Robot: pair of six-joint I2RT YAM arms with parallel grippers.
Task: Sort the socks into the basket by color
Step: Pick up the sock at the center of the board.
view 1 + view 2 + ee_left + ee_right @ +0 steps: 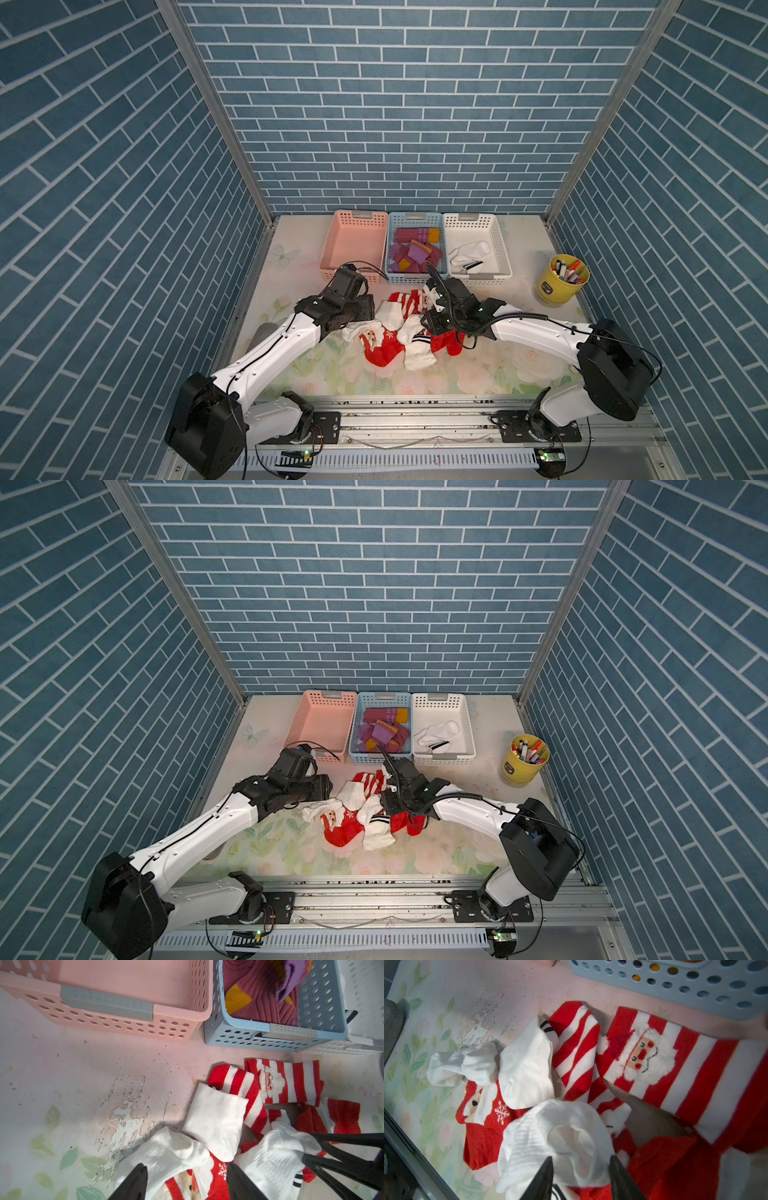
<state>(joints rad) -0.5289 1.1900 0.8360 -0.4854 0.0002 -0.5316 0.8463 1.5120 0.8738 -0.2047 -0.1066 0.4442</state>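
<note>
A pile of socks lies mid-table in both top views: red Santa socks (382, 349) with white stripes mixed with white socks (415, 353). My right gripper (580, 1159) is open, pointing down into the pile with its fingers either side of a bunched white sock (550, 1136). At the pile's left edge my left gripper (186, 1169) is open above another white sock (166, 1151) and a red Santa sock (216, 1174), holding nothing. The blue basket (417, 277) holds purple socks (415, 249). One white sock (469, 251) lies in the white basket (500, 249). The pink basket (332, 245) holds nothing.
The three baskets stand side by side at the back of the table, just behind the pile. A yellow cup of markers (561, 282) stands at the right edge. Blue brick walls close in three sides. The floral tabletop (62, 1095) is scuffed.
</note>
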